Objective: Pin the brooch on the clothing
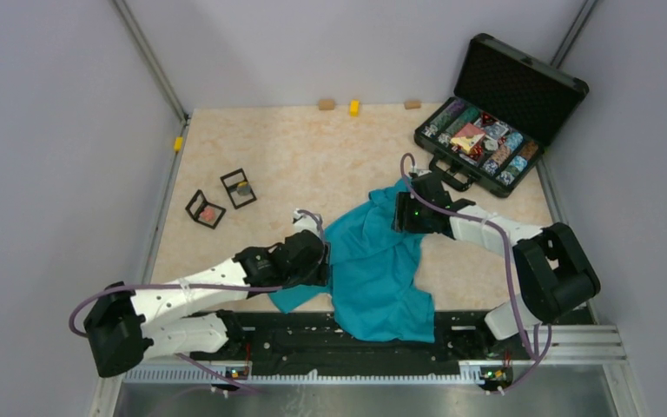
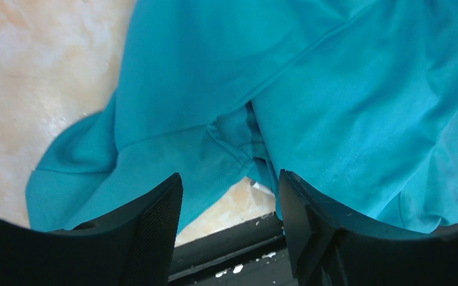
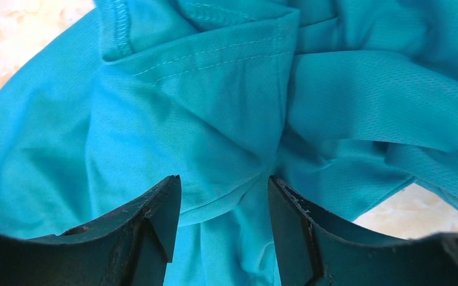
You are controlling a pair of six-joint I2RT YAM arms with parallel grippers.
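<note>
Overhead: the clothing lies crumpled at the near middle of the table, with the left gripper at its left edge and the right gripper at its far corner. The brooch sits in a small black stand well apart to the left, beside a second stand, and an open black case stands far right. Left wrist: jaws apart, a fold of teal cloth in the gap, no pinch visible; right wrist: jaws likewise apart, bunched fabric lying between the fingers.
</note>
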